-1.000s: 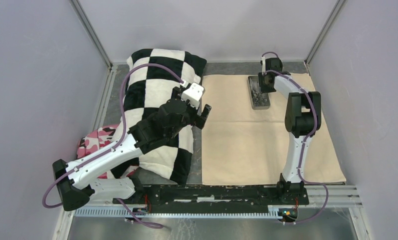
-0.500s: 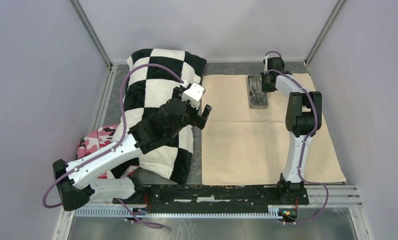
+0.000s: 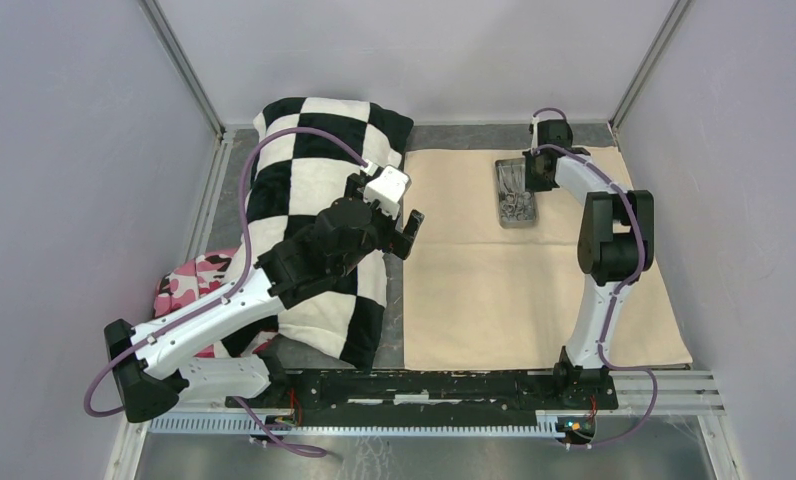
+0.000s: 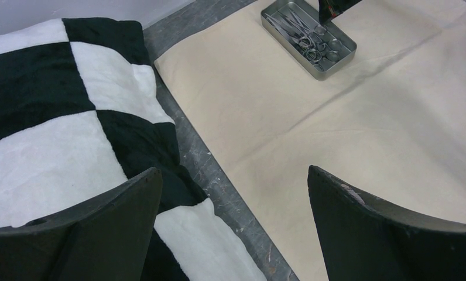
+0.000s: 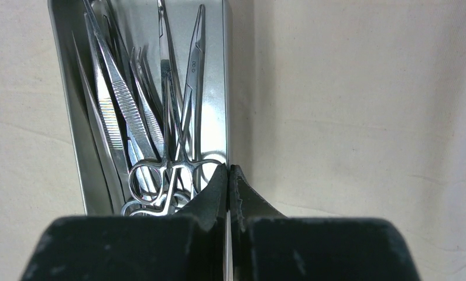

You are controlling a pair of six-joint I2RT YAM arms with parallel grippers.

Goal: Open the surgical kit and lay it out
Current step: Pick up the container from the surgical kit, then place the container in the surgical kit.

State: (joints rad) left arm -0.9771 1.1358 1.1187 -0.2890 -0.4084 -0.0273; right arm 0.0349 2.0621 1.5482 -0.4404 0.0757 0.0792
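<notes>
The surgical kit's beige cloth lies unfolded and flat on the right half of the table. A small grey metal tray stands near its far edge. It holds steel tweezers and scissor-handled forceps. My right gripper is shut on the tray's right wall, with one finger inside the tray and one outside. My left gripper hangs open over the seam between pillow and cloth, with nothing between its fingers. In the left wrist view, the tray shows at the top.
A black-and-white checkered pillow fills the left half of the table, under the left arm. A pink camouflage cloth pokes out at its near left. Bare grey tabletop shows as a strip between pillow and cloth. Enclosure walls stand close on all sides.
My right gripper closed its jaws on the tray's right wall and its wrist shifted a little to the right. The tray now shows more fully and sits slightly nearer. The left arm has not moved.
</notes>
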